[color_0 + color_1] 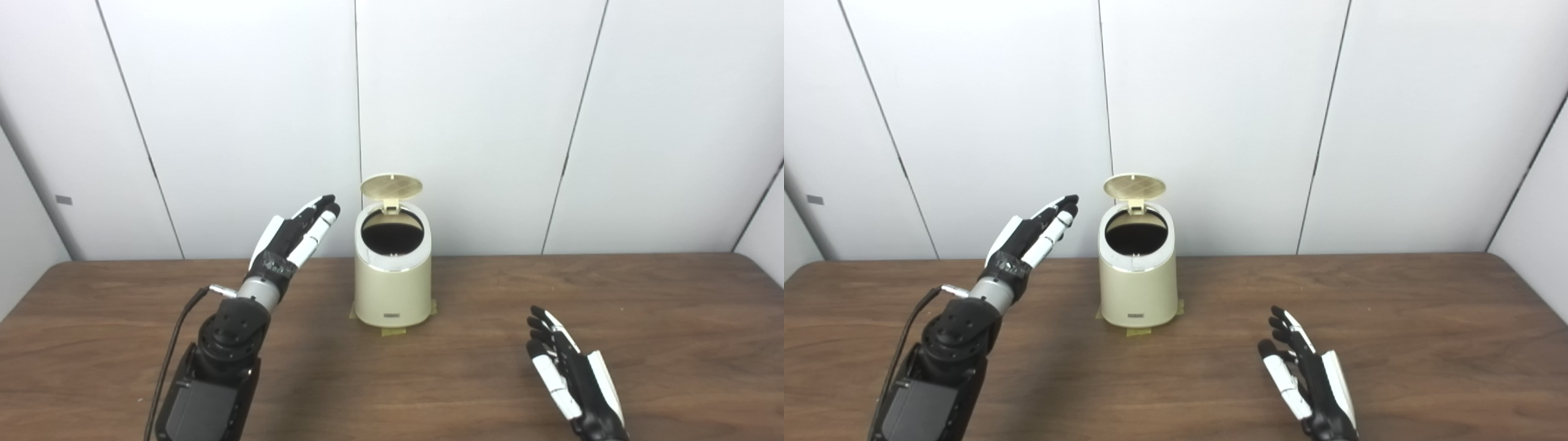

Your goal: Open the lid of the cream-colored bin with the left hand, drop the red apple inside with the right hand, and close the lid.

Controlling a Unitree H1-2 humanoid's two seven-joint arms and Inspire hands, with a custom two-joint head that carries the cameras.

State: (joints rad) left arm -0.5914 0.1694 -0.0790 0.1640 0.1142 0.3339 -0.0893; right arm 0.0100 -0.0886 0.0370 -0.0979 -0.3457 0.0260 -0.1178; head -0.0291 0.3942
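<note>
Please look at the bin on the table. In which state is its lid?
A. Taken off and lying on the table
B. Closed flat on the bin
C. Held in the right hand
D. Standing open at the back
D: the lid stands upright on its hinge behind the dark opening of the bin, and neither hand touches it.

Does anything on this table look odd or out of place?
Nothing is spilled or broken. The cream-colored bin stands upright on the brown wooden table with its round lid flipped up. The odd part: no red apple is visible anywhere, and both the left hand and right hand are open and empty.
</note>
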